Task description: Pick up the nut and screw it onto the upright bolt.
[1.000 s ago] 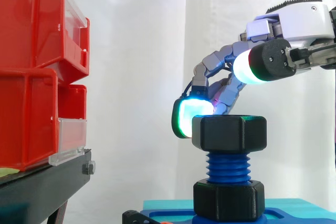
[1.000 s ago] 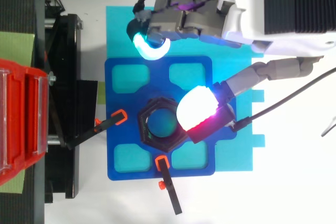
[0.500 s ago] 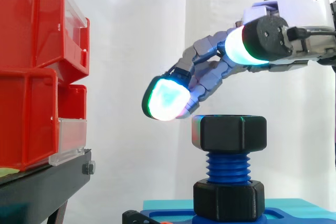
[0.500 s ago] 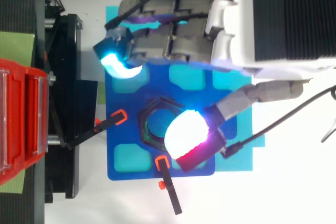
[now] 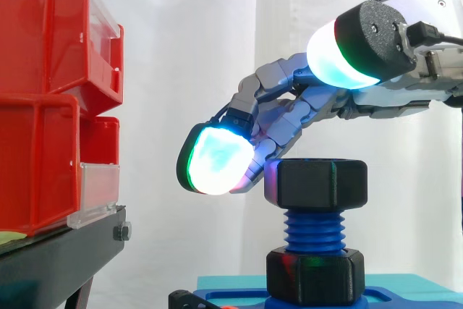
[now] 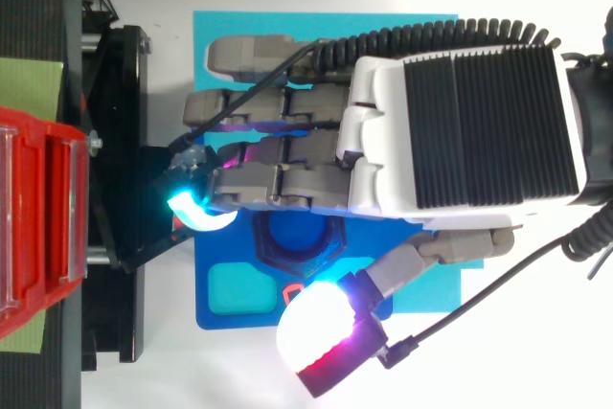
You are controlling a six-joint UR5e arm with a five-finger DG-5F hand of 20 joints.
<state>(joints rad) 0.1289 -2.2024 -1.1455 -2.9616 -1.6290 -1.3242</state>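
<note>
Nut [image 5: 315, 182] is started on top of upright bolt [image 5: 313, 231], bare thread showing below it; hand [image 5: 304, 110] lies over it from 3 o'clock, fingers straight, gripping nothing, so run-down likely remains.

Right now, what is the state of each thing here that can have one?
nut: on top of the upright bolt, threads bare below it.
bolt: upright, standing in a black hex base.
hand: open, fingers stretched over the nut.
red bins: stacked on the black stand.
</note>
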